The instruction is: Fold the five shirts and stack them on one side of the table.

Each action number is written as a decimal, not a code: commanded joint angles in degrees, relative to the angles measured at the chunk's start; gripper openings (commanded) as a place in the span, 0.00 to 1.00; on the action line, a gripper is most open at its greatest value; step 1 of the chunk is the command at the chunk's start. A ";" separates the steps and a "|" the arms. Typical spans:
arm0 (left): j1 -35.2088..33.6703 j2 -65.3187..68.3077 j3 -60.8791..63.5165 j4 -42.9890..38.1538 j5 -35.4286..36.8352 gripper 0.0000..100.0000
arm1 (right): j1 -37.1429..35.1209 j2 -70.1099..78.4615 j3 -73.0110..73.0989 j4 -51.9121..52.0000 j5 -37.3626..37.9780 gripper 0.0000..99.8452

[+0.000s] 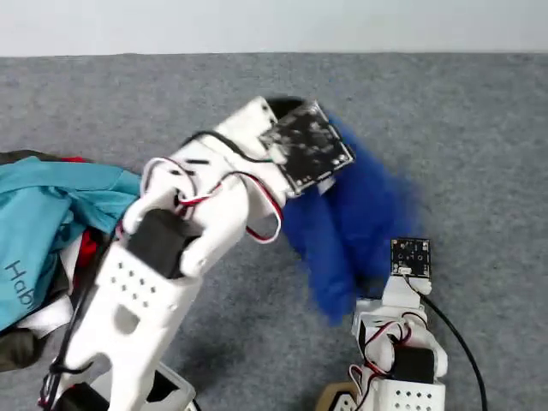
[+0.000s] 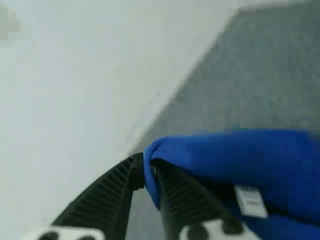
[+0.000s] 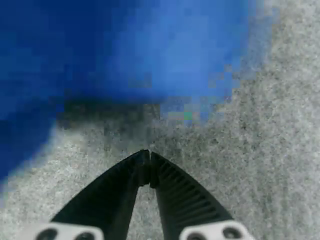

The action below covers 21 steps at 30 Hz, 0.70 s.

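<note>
A blue shirt (image 1: 355, 227) hangs lifted over the middle of the grey table. My left gripper (image 2: 147, 167) is shut on a fold of the blue shirt (image 2: 240, 160), with its white tag showing beside one finger. In the high view the left arm (image 1: 205, 214) stretches up from the front left, its wrist camera board above the cloth. My right gripper (image 3: 149, 167) is shut with nothing in it, tips just above the grey carpet, short of the blue shirt (image 3: 130, 55). The right arm (image 1: 402, 342) stands at the front right, below the hanging cloth.
A heap of other shirts (image 1: 43, 231), teal on top with red, white and dark ones under it, lies at the table's left edge. Bare grey carpet (image 1: 488, 171) spreads to the right and back, ending at a pale wall (image 1: 274, 26).
</note>
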 commanded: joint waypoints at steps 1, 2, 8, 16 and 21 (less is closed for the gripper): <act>0.26 -0.35 5.49 2.90 -0.79 0.00 | -0.75 -0.66 0.79 0.13 0.44 0.01; 0.26 -0.26 7.52 3.69 -0.79 0.00 | -0.92 -0.66 0.79 0.13 0.53 0.01; -3.87 -0.53 20.00 4.04 -0.79 0.01 | -1.19 -0.66 0.79 0.13 0.53 0.01; -23.03 -0.35 22.81 5.89 -0.79 0.05 | -1.01 -0.66 0.53 -0.13 0.70 0.01; -31.74 -0.35 22.81 10.73 -0.97 0.05 | -0.75 -0.66 -5.27 -0.92 5.98 0.01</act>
